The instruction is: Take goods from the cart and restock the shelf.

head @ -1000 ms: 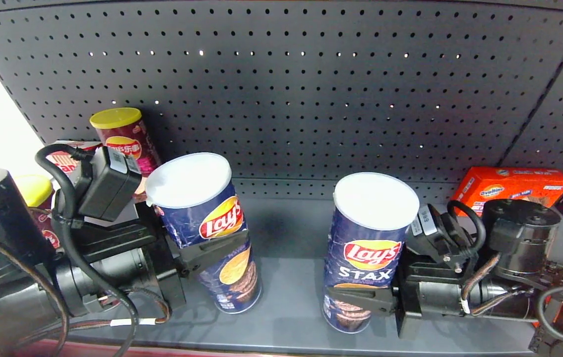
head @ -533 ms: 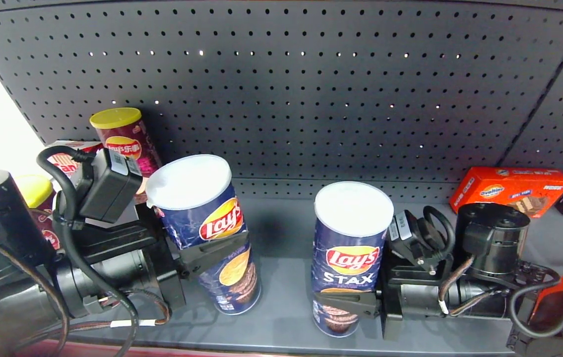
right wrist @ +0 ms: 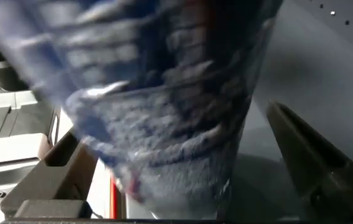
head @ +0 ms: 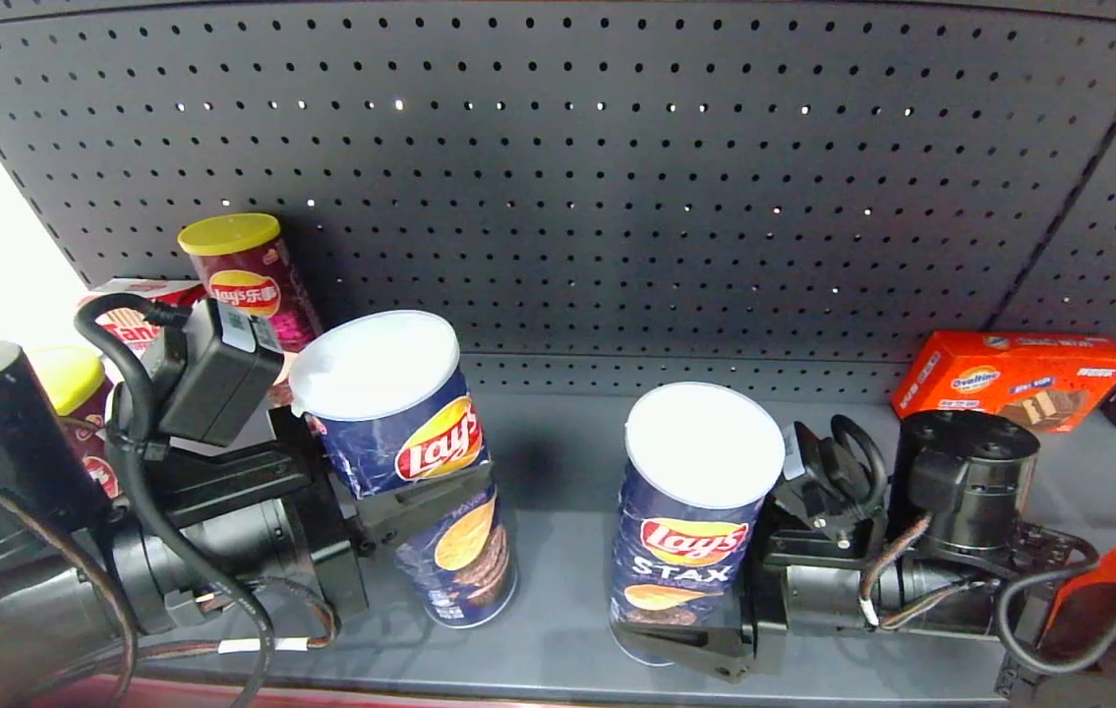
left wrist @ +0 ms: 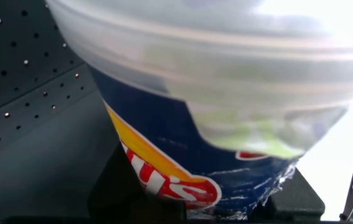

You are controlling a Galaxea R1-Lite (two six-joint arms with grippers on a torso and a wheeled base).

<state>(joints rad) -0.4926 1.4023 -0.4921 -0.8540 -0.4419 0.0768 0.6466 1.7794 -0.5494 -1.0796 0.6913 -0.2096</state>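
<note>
1. Step: placing. Both arms are at the shelf deck [head: 567, 551], the left with a chip can in its grip, the right letting go of its can, so picking from the cart looks done for this pair.
2. Left gripper [head: 425, 492] is clamped around the middle of the left chip can [head: 410, 442]. The can is tilted, lid leaning toward the robot's left, base low at the deck. Can't tell if the base touches.
3. Right gripper [head: 680, 619] is open low around the right chip can [head: 690, 511]. This can is nearly upright, toward the front of the deck and well apart from the left one. A finger hides the base, so contact is unclear.
4. Next move, my guess: straighten the left can, seat its base flat, then spread the left jaws and back out straight without clipping the cans.
5. Risk: tall narrow tubes tip easily, so releasing while tilted could topple one.
6. Materials: cans are cylindrical with a glossy dark blue wrap and pale translucent plastic lids, likely rigid cardboard tube. The left wrist view shows the lid rim [left wrist: 182, 56] close up.
7. Surroundings: matte grey metal deck and a perforated pegboard back [head: 616, 197]. A maroon can with yellow lid [head: 248, 275] stands behind the left arm. A flat orange carton [head: 1010, 379] sits at the far right.
</note>
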